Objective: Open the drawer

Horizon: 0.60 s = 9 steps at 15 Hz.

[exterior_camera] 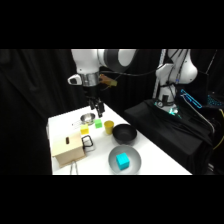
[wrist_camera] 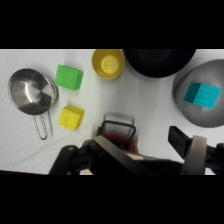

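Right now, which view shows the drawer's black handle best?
The wrist view: the black loop handle sits just ahead of the end effector, its outline clear against the white table. In the side view the handle is only a small dark loop on the front of the drawer.

Black drapes (exterior_camera: 30,95) behind white table (exterior_camera: 160,160)

Non-task items on the white table (exterior_camera: 160,162)

A steel saucepan (wrist_camera: 31,93) lies at the far left, with a green cube (wrist_camera: 69,77) and a yellow cube (wrist_camera: 71,117) just beside it. A yellow cup (wrist_camera: 108,63) stands near the black bowl (exterior_camera: 124,133). Nearer, a grey plate (exterior_camera: 132,156) carries a cyan cube (exterior_camera: 122,161).
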{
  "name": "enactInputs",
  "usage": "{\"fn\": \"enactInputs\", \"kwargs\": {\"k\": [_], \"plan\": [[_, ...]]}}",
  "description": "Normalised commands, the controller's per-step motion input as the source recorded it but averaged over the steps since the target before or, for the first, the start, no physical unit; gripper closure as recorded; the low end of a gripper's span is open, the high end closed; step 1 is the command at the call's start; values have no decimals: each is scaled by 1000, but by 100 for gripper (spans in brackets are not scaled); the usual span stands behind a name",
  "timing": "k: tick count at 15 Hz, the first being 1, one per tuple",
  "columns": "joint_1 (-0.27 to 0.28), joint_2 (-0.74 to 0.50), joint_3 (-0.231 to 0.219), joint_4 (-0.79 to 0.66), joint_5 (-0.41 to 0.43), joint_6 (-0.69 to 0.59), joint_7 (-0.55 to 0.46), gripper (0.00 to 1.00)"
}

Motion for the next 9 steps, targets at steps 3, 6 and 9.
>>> {"fn": "enactInputs", "kwargs": {"k": [3,6,9], "plan": [[-34,71,18,59,9,51,4,0],[-65,182,1,127,63,285,1,0],[-58,159,-25,51,25,444,50,0]]}}
